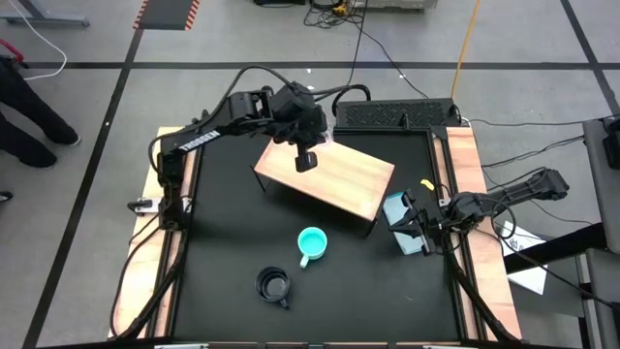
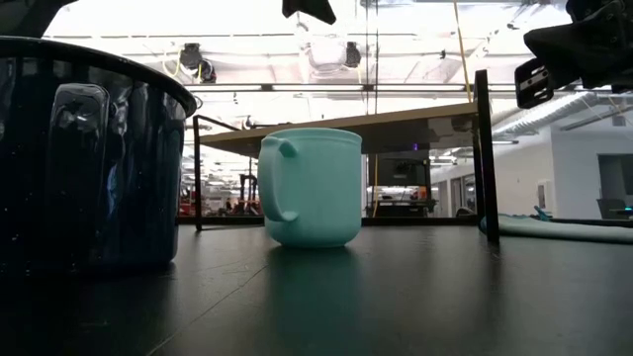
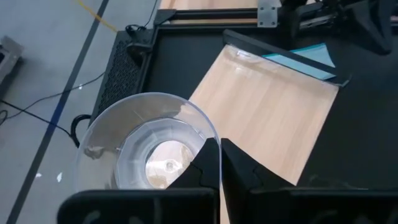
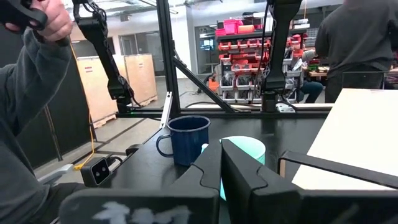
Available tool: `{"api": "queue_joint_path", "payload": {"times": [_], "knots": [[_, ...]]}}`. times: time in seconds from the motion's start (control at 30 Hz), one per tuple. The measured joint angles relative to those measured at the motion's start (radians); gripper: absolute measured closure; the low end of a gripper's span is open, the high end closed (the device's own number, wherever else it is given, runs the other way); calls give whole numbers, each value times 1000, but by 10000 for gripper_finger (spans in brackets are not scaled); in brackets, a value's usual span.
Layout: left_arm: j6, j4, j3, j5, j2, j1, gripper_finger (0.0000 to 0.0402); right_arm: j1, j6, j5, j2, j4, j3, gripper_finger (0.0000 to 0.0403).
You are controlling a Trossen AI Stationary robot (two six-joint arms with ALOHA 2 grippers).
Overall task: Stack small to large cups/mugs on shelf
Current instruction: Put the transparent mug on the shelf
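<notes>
Count: one small clear plastic cup [image 3: 146,146], held in the left gripper; on the table, one turquoise handled mug [image 1: 311,243]; one dark blue-black enamel handled mug [image 1: 273,285]; one light wooden rectangular shelf on dark legs [image 1: 334,174]; one flat light-blue rectangular item [image 1: 401,215]. Two dark robot arms.

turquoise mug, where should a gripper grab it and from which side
Probably the rim, from above. The turquoise mug stands upright and open-mouthed on the black table, apart from the black mug and the shelf. Its handle points toward the table's near edge, so one finger inside the wall on the far or side rim should avoid it.
</notes>
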Motion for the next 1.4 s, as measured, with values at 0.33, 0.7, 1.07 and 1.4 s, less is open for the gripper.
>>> {"api": "queue_joint_path", "payload": {"times": [0.33,0.7,1.07,1.4], "knots": [[17,-73,-2,-35,-55,40,401,0,14,0,0,-10,0,403],[-18,-49,-178,-95,-225,41,401,0,10,0,1,-4,0,403],[-149,80,-490,-66,-394,76,401,0,13,0,1,28,0,403],[-253,83,-568,-38,-387,79,401,0,13,0,0,65,0,403]]}}
